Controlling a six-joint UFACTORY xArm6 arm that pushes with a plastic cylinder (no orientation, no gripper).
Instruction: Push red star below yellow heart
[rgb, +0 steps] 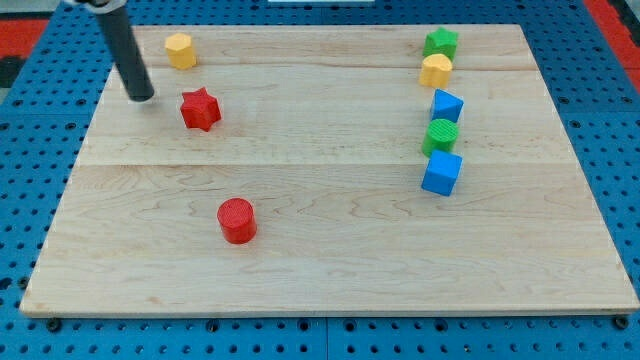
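Note:
The red star (200, 109) lies on the wooden board at the upper left. The yellow heart (435, 70) lies at the upper right, just below a green star (440, 43). My tip (142, 97) rests on the board a short way to the left of the red star and slightly above it, with a small gap between them. The rod slants up to the view's top left.
A yellow hexagon (180, 50) sits above the red star. A red cylinder (237, 220) lies lower, left of centre. Below the yellow heart runs a column: a blue block (446, 105), a green cylinder (440, 135), a blue cube (441, 172). The board (320, 270) is edged by a blue pegboard.

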